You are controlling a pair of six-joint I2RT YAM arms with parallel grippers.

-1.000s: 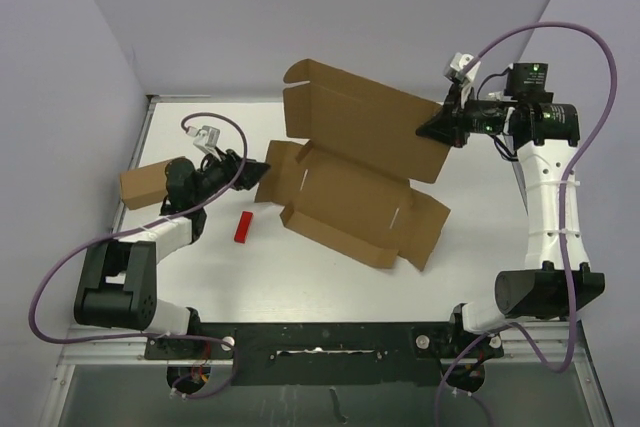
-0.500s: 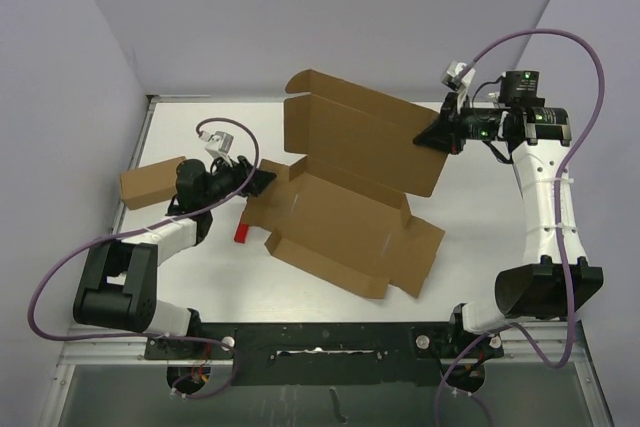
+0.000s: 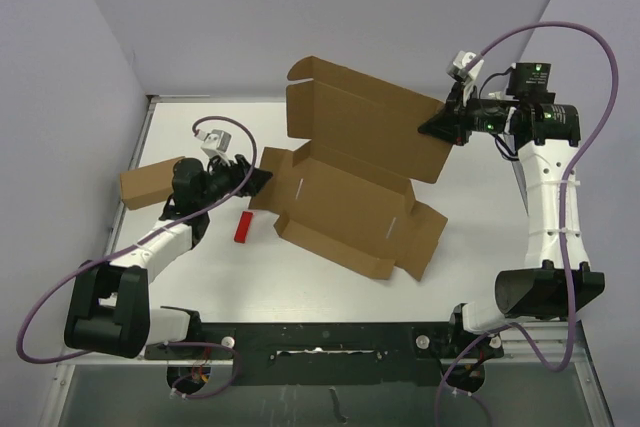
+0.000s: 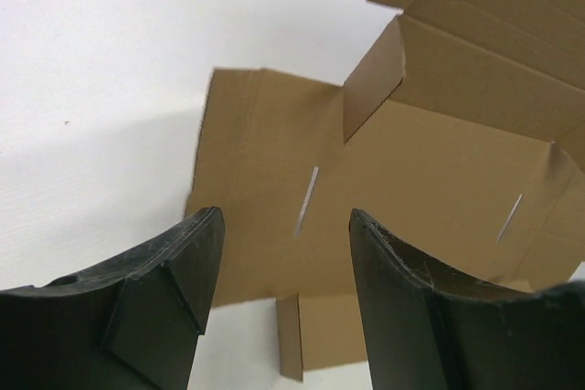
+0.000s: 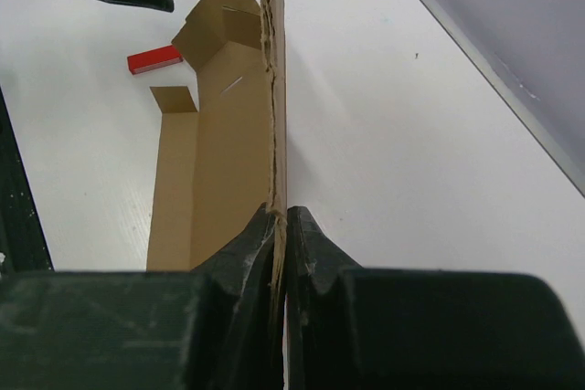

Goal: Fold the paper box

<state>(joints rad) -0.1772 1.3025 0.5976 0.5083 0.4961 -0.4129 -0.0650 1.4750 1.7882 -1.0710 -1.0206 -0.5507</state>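
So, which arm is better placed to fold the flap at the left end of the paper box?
Left, I think. The left gripper is open and faces that end of the paper box, while the right gripper is shut on its raised panel and occupied.

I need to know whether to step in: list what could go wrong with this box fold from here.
1. The right gripper pinches only the thin edge of the raised panel of the paper box; it could slip off or crease the cardboard.
2. The left gripper is open by the left flap and holds nothing, so the base may slide.
3. The red block lies near that flap and could snag it.
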